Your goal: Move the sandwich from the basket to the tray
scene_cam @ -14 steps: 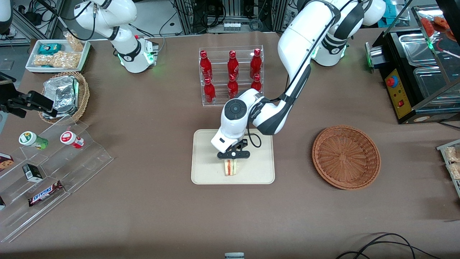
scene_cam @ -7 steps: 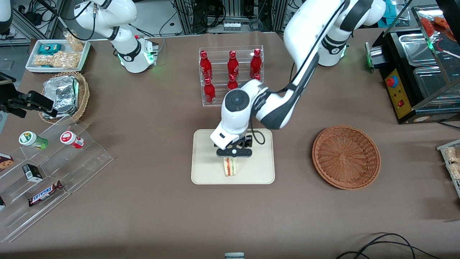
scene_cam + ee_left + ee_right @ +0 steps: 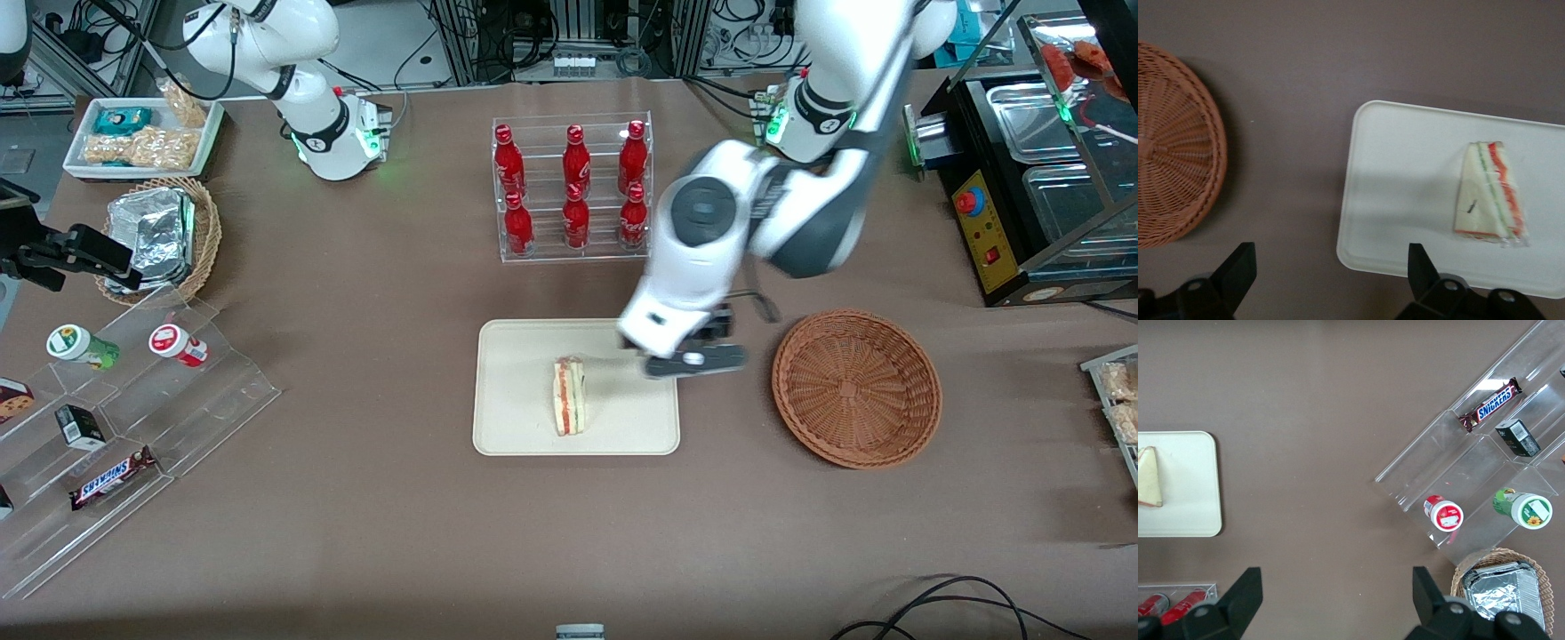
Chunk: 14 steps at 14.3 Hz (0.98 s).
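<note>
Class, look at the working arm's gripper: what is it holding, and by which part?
Nothing. The gripper hangs with its jaws open and empty over the tray's edge nearest the basket. The sandwich lies free on the tray.

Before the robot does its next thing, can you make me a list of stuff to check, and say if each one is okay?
1. Sandwich is lying on the tray: ok.
2. Sandwich sits fully inside the tray's rim, not hanging over: ok.
3. Gripper has let go; it is open and holds nothing: ok.
4. Gripper is off the sandwich, above the tray's edge on the side nearest the basket: ok.
5. Basket has nothing left in it: ok.
6. Sandwich wrapper undamaged: cannot tell.
</note>
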Each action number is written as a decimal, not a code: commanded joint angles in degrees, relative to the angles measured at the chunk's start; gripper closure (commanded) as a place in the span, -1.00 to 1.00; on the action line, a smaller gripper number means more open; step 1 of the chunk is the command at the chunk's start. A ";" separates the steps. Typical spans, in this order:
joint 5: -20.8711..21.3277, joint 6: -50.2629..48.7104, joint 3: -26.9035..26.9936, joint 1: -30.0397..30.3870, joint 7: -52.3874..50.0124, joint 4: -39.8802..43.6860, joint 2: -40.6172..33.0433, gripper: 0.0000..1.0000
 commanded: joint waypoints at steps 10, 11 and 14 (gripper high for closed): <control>-1.03 -5.67 -0.47 17.40 17.09 -18.48 -20.19 -1.00; -1.03 -7.78 -0.38 18.28 18.58 -18.48 -21.94 -1.00; -1.02 -12.89 -1.25 24.32 23.84 -18.22 -26.52 -1.00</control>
